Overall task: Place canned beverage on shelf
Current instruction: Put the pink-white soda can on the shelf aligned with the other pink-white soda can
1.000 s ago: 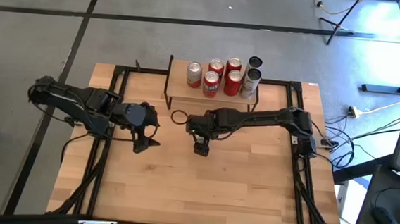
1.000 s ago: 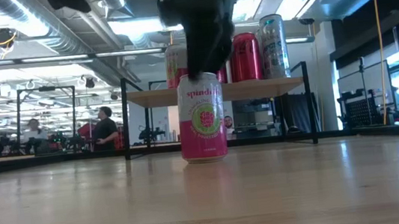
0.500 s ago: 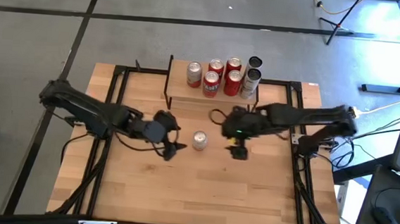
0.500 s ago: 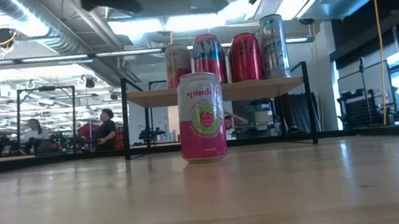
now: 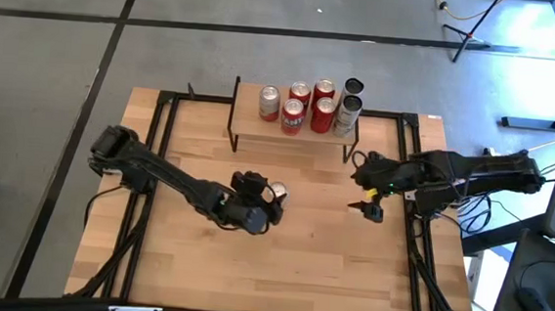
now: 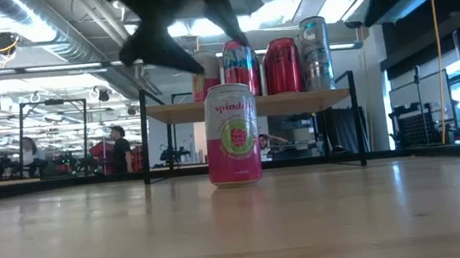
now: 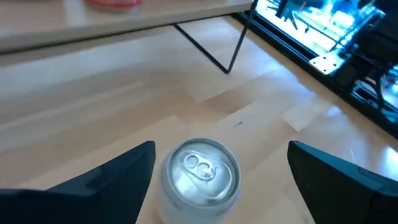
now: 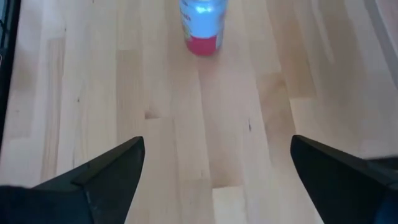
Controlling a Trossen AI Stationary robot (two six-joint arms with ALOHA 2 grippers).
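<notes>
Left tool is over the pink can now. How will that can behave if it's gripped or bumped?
The pink can stands upright, tall and narrow, so a sideways bump would probably tip it, then it would roll. Its smooth round wall may slip between the left tool's open fingers. Thin metal; likely dents.

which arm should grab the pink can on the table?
Left. Its gripper hangs open right over the pink can, fingers straddling it. The right gripper is open too, off toward the table's right edge.

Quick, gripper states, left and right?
Left gripper: open, over the pink can, not gripping it.
Right gripper: open, empty.
</notes>
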